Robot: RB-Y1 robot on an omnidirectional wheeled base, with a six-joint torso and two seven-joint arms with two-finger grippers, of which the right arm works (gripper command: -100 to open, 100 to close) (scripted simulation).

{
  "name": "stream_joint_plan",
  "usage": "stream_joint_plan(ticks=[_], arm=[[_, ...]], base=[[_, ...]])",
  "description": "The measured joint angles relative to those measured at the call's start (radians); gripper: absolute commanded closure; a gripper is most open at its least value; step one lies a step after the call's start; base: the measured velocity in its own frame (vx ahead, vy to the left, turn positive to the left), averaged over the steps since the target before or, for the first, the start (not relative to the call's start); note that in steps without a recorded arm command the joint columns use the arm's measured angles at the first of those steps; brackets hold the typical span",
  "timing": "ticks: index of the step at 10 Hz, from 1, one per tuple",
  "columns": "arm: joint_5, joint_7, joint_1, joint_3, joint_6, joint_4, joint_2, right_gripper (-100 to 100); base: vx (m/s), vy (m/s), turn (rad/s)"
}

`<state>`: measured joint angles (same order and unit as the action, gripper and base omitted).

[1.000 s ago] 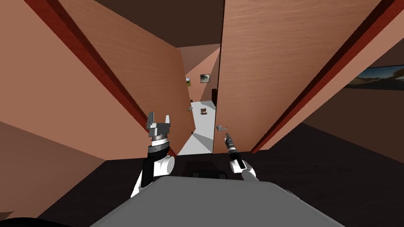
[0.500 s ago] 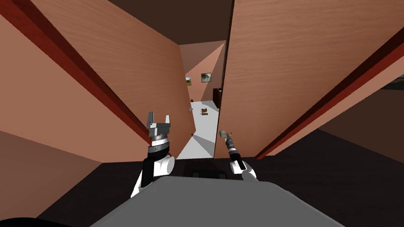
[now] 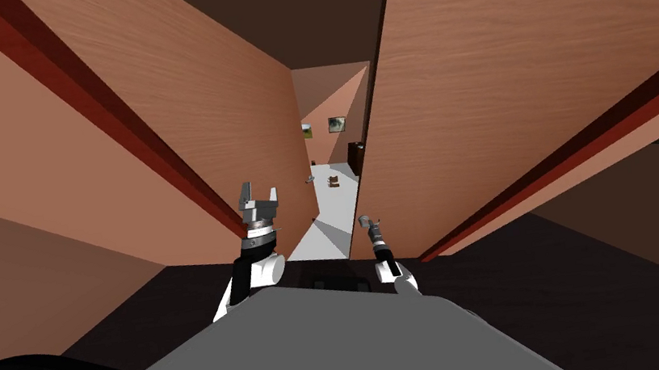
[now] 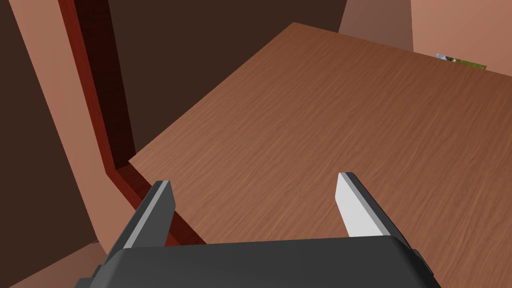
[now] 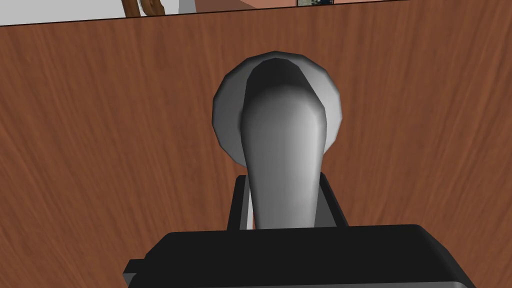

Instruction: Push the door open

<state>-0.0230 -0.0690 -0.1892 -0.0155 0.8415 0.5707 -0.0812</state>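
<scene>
Clamping the grey lever handle [image 5: 282,145] between its fingers, right gripper [image 5: 284,202] has the wooden door [image 3: 527,43] part-open on my right, pale floor [image 3: 333,194] showing through the gap; fuller swing judged outstanding; left gripper [image 4: 254,179] fingers apart, idle.

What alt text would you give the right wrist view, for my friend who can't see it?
The right end effector, a dark box with two thin fingers, is shut on a grey lever door handle, pressing its sides. Behind the handle, a brown wood-grain door spreads across the picture.
</scene>
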Motion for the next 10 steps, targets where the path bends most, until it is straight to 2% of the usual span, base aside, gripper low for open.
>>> stream_joint_plan(ticks=[3, 6, 7, 8, 9, 10], arm=[[0.000, 0.000, 0.000, 0.000, 0.000, 0.000, 0.000, 100], [-0.007, 0.014, 0.021, 0.011, -0.017, 0.011, 0.003, 100], [-0.011, 0.020, 0.009, 0.019, -0.013, -0.002, 0.003, 100], [-0.013, 0.026, 0.025, 0.023, -0.022, 0.030, 0.004, 100], [-0.016, 0.029, 0.014, 0.027, -0.020, 0.020, 0.002, 100], [-0.021, 0.032, -0.003, 0.036, -0.002, -0.016, 0.000, 100]], base=[[0.030, 0.013, -0.012], [0.168, 0.044, -0.051], [0.152, 0.037, -0.034], [0.119, 0.029, -0.011], [0.167, 0.037, -0.046], [0.185, 0.058, -0.081]])
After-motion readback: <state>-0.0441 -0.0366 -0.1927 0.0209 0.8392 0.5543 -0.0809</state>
